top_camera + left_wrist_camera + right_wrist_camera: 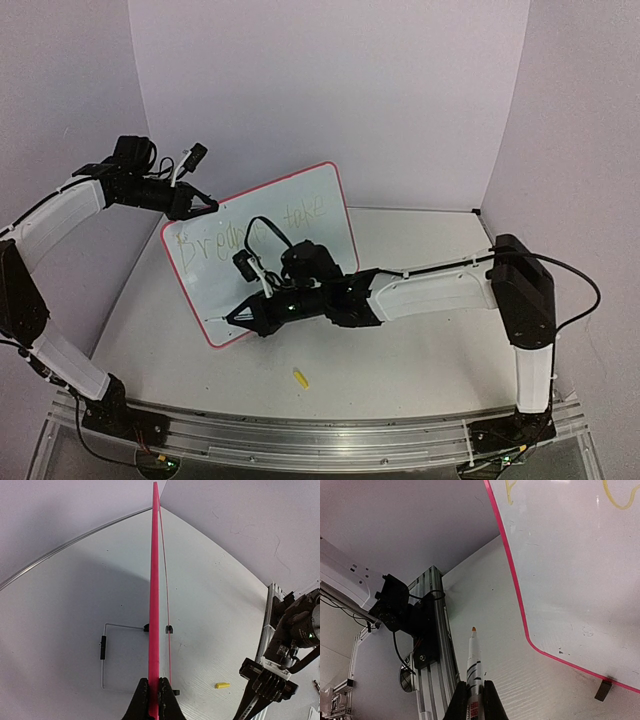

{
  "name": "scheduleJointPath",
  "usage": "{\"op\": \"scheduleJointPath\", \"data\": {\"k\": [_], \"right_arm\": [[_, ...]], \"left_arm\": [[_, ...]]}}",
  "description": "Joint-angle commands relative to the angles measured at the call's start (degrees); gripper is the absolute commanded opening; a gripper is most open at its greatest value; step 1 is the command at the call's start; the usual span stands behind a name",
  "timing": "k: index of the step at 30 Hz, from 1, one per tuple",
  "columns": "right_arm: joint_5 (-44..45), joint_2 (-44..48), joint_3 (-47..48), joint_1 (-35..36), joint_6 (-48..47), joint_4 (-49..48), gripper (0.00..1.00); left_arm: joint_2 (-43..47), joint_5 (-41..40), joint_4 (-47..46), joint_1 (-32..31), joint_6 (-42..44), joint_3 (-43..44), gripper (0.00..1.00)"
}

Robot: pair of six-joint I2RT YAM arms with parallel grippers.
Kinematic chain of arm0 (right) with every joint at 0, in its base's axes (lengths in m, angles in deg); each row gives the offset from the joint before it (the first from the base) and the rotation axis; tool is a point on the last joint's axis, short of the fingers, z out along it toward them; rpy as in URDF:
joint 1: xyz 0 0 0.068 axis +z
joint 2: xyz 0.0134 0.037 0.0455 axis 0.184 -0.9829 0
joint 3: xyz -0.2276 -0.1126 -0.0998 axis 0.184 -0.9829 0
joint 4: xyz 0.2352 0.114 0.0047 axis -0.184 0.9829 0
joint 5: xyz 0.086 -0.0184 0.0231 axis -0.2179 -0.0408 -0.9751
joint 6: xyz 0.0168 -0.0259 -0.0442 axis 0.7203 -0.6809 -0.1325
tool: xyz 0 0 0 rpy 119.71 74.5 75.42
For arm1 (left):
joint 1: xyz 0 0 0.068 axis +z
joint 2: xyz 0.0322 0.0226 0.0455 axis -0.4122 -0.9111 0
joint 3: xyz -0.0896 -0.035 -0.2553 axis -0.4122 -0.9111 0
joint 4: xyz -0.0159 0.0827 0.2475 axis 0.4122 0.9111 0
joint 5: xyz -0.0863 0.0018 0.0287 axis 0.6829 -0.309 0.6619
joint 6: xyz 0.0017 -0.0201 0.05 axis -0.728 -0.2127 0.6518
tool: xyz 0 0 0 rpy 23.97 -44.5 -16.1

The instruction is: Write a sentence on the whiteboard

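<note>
Just past the near rail, a yellow cap (300, 377) lies on the table (420, 350). Behind it the right arm stretches low across from the right, elbow bent, and its right gripper (238, 317) is clamped tight on a marker (473, 660), whose tip stands off the pink lower corner edge. The whiteboard (200, 280) stands tilted left of centre with faint yellow writing. The left gripper (200, 208) reaches over and pinches its top left edge. Open tabletop runs right of the board to the side wall.
</note>
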Motion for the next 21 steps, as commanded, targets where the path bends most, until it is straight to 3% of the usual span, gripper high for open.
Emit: {"op": "scheduleJointPath", "data": {"k": [1,21], "right_arm": [[4.6,-2.0,3.7,-0.4,0.8,-4.0,0.0],[6.9,-7.0,9.2,-3.3,4.1,-6.6,0.0]], "left_arm": [[-1.8,0.9,1.6,-2.8,1.6,-2.4,0.0],[-2.5,0.9,1.8,-3.5,1.8,-2.3,0.0]]}}
